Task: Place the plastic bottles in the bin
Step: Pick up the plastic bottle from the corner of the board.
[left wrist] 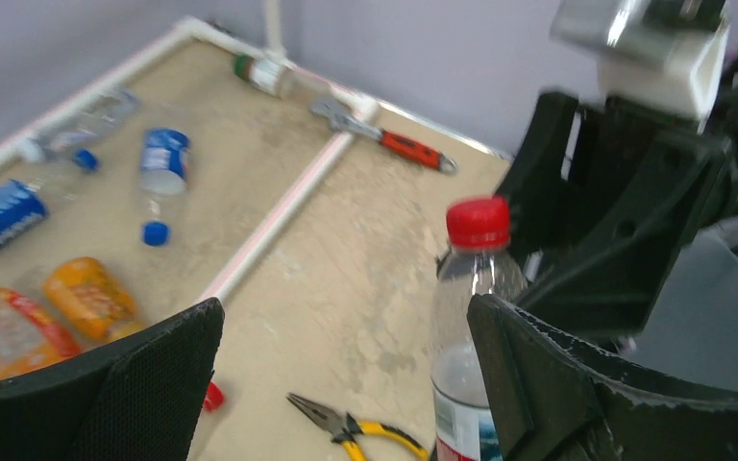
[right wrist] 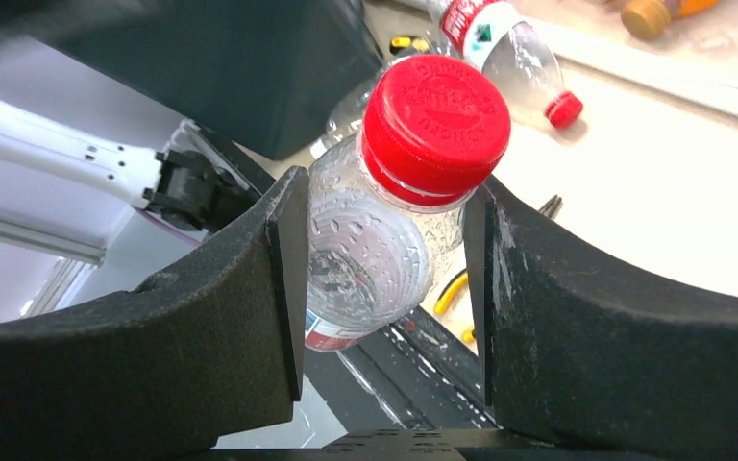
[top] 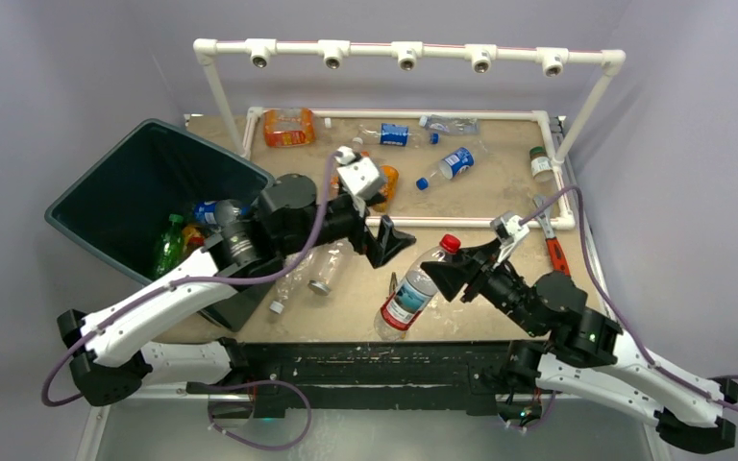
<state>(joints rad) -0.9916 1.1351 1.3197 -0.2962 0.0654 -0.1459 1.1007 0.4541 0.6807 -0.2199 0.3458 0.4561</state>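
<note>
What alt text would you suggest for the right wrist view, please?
The right gripper holds a clear, red-capped bottle between its black fingers, just below the cap. Behind: the dark bin and another bottle lying down.

Yellow-handled metal pliers (left wrist: 357, 428) lie flat on the sandy-beige tabletop (left wrist: 346, 279). Farther off, a red-handled metal wrench (left wrist: 384, 136) rests with its head by the white plastic pipe rail (left wrist: 279, 216).

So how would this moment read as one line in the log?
right tool: shut on red-capped bottle | left tool: open, empty | bin: green bottle inside
</note>
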